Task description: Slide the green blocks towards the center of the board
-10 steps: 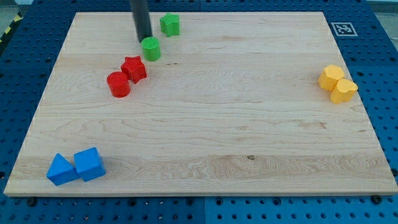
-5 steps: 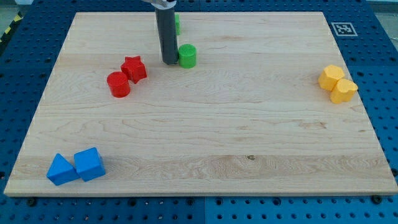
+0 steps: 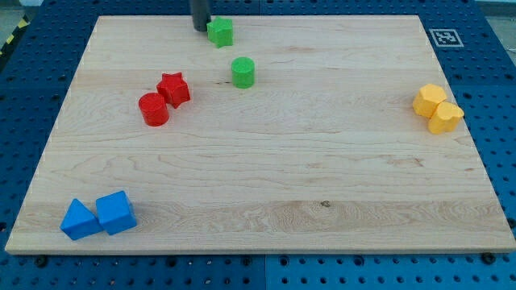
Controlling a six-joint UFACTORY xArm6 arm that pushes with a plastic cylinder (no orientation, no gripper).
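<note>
Pale wood table, smooth, matt, fine lengthwise grain, small dark knot toward 6 o'clock. Matt plastic-looking blocks: green cylinder, green star-like block, red star, red cylinder. Dark matt rod, my tip. Blue pegboard around, faintly glossy.

One raised camera view, angled down across the whole wooden board.
</note>
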